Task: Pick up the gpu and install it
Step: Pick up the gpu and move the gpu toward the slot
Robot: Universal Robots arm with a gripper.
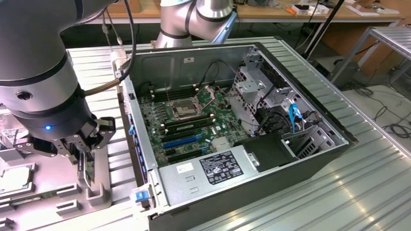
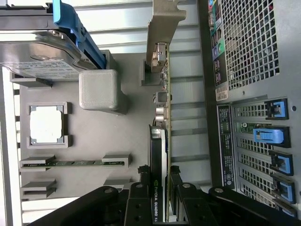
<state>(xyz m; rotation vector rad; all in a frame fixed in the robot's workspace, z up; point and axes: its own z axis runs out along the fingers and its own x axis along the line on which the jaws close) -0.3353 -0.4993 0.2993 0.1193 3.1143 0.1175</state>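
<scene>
Here, the gripper (image 2: 159,178) was clamped on the gpu (image 2: 159,141), which stood on edge at its holder in the grey tray (image 2: 94,141).

The tray lay on a ribbed metal table (image 1: 359,192), just beside the open computer case (image 1: 257,192), on the exterior view's left. A hard drive (image 2: 37,52), a processor (image 2: 45,125) and a memory stick (image 2: 70,163) sat in the tray's other holders. Behind the table ran a wooden workbench (image 1: 289,14), and cables (image 1: 385,115) lay on the floor at the exterior view's right.
</scene>
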